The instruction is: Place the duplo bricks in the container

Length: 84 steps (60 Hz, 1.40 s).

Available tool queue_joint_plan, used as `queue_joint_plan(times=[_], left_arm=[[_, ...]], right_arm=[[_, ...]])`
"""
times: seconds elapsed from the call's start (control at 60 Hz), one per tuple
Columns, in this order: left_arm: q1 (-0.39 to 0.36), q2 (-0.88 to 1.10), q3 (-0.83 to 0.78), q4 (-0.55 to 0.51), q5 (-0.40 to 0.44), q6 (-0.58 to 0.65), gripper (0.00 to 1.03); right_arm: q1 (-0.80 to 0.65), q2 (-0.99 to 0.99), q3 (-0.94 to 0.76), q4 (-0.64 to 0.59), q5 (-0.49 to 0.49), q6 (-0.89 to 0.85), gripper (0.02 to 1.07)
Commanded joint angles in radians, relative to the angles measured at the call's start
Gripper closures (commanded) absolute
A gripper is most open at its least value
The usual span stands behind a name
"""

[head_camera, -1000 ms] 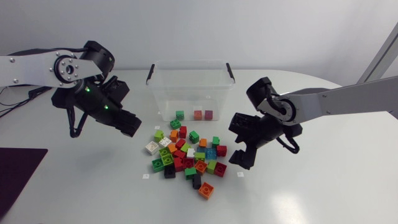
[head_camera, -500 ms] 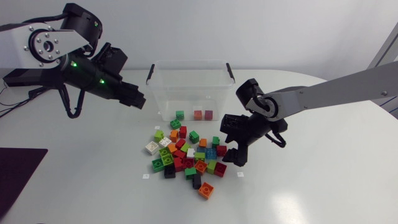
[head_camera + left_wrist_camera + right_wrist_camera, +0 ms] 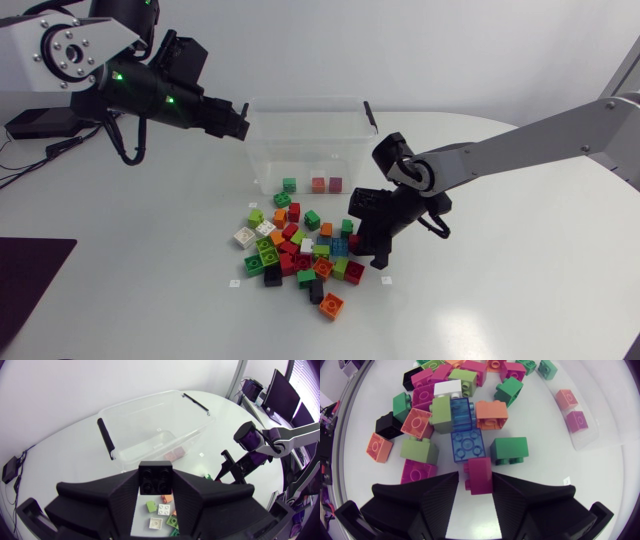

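Here, two arms sort duplo bricks (image 3: pixel 290 262) into a clear container (image 3: pixel 262 160) on a white worktop (image 3: pixel 520 300). The left tool (image 3: pixel 156 491) is clenched on a black brick (image 3: pixel 156 478) (studs facing the wrist camera). It hangs at the container's left end, about over the rim and not yet over the middle. The right tool (image 3: pixel 475 485) is low over the loose pile in front of the container's near wall. Its fingers stand spread around a red brick (image 3: pixel 480 476), without plainly pressing it from both sides. Three bricks (image 3: pixel 318 184), green, red-orange and purple, already lie on the container's floor by that near wall; the many others lie outside.

Such bricks are judged light, rigid and smooth-walled. The best hold is squarely on two opposite flat sides, below the studs, since a corner grip would let a brick twist or slip out. A blue brick (image 3: pixel 466 446) lies just beside the red one, on the pile's side of it, so closing there may nudge neighbours.
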Motion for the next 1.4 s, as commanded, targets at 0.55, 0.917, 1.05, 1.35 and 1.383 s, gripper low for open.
queue_joint_plan(times=[0.55, 0.917, 1.05, 1.35, 1.383], left_arm=[[-0.017, 0.236, 0.180, 0.141, 0.049, -0.112, 0.72], [-0.017, 0.299, 0.261, 0.160, 0.049, -0.132, 0.13], [-0.014, 0.266, 0.254, 0.172, 0.049, -0.123, 0.05], [0.009, 0.101, 0.114, 0.062, -0.022, 0.046, 0.06], [0.016, 0.078, 0.077, 0.049, -0.022, 0.075, 0.06]], right_arm=[[-0.024, -0.132, -0.011, -0.078, -0.008, -0.007, 0.84], [-0.023, -0.283, 0.018, -0.150, -0.013, 0.034, 0.84], [-0.024, -0.310, 0.073, -0.161, -0.013, 0.066, 0.84], [-0.035, -0.303, 0.266, -0.151, -0.023, 0.204, 0.84], [-0.036, -0.293, 0.286, -0.144, -0.023, 0.224, 0.84]])
